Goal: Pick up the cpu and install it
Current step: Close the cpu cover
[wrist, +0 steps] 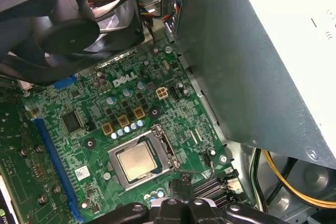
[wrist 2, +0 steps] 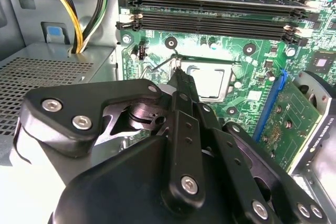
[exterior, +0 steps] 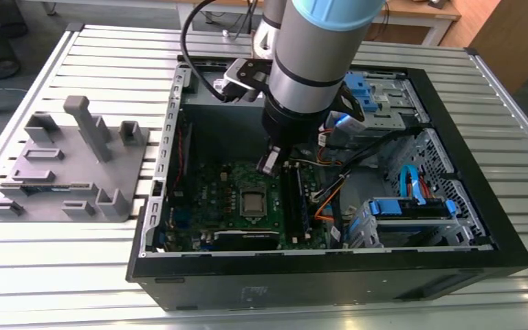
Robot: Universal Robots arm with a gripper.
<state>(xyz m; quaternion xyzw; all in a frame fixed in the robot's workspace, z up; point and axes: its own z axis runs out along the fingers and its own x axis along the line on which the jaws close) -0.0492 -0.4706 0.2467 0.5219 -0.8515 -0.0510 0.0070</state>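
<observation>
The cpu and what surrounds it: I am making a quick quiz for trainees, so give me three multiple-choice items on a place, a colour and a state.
1. Where does the cpu lie?
A. in the socket on the green board
B. on the grey holder
C. on the case's rim

2. What colour is the cpu's top?
A. blue
B. pale silvery
C. black

3. What does the pincer hold?
A. the cpu
B. a cable
C. nothing

A: the first wrist view shows the cpu framed by the socket.
B: its top looks pale and metallic there.
C: in the second wrist view its tips stand together beside the socket, bare.
</observation>
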